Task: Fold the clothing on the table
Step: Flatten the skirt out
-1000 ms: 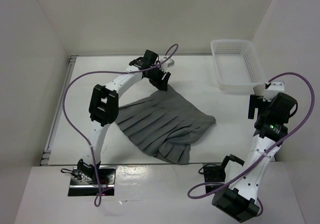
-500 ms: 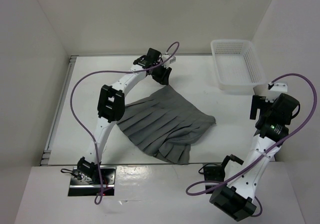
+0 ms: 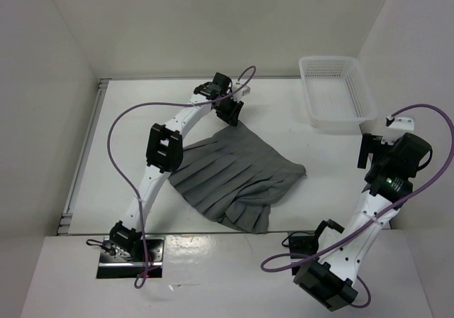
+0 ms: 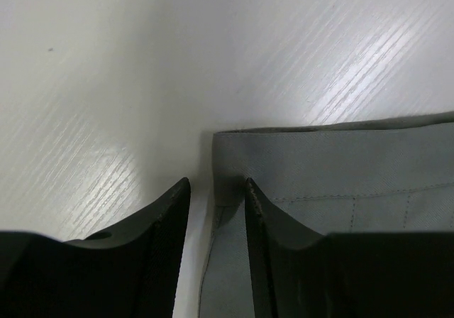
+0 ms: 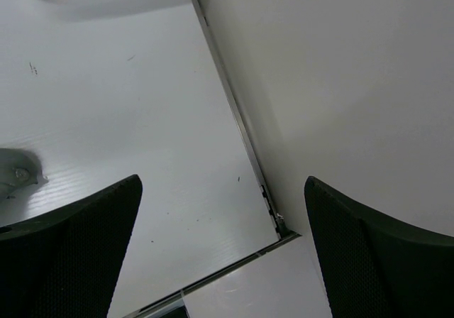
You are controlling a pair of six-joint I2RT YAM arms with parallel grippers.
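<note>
The clothing (image 3: 234,172), a dark grey pleated skirt, lies spread in the middle of the white table (image 3: 298,133), with a folded-over bit at its near hem. My left gripper (image 3: 232,117) is down at the skirt's far corner. In the left wrist view that corner (image 4: 340,162) lies flat, its side edge running between the fingers. The left gripper (image 4: 216,183) is open only by a narrow gap, with a strip of table showing beside the cloth. My right gripper (image 3: 367,151) hovers wide open off to the right, and in its own view the gripper (image 5: 223,183) holds nothing.
A white mesh basket (image 3: 337,94) stands at the back right corner. A thin metal rail (image 3: 85,155) runs along the table's left edge, another rail (image 5: 234,112) along the right wall. White walls close in three sides. Purple cables loop from both arms.
The left arm has shifted slightly right and settled at the skirt's far corner, and its jaws have narrowed around the cloth's edge. The right arm has drifted a little right, still wide open.
</note>
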